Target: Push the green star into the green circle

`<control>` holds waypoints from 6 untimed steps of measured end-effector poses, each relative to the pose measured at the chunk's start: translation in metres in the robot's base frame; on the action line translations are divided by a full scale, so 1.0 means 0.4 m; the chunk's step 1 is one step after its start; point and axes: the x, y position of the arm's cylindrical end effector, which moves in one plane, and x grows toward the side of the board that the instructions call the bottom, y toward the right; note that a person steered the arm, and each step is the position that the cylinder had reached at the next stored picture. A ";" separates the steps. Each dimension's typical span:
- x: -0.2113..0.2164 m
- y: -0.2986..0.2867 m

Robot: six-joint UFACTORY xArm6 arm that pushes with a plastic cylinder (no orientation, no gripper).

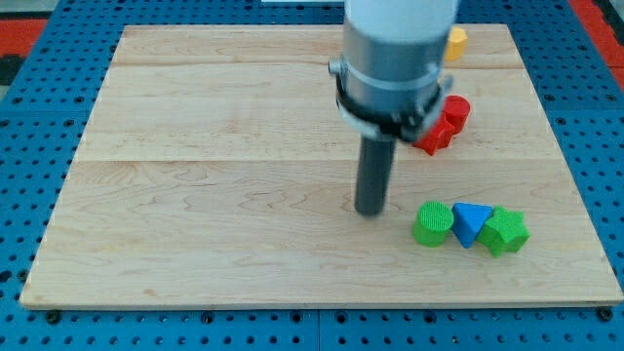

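The green star [506, 231] lies near the board's bottom right. A blue triangle [470, 223] sits between it and the green circle [433, 223], touching both; the three form a row. My tip [370, 210] rests on the board to the left of the green circle, a short gap apart from it. The arm's grey body hangs over the upper middle of the view.
Two red blocks [446, 122] lie close together right of the arm, their shapes partly hidden. A yellow block [455, 41] peeks out near the board's top edge. The wooden board [195, 175] sits on a blue pegboard surface.
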 end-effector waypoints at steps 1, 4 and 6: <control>0.145 0.179; 0.075 0.426; 0.016 0.297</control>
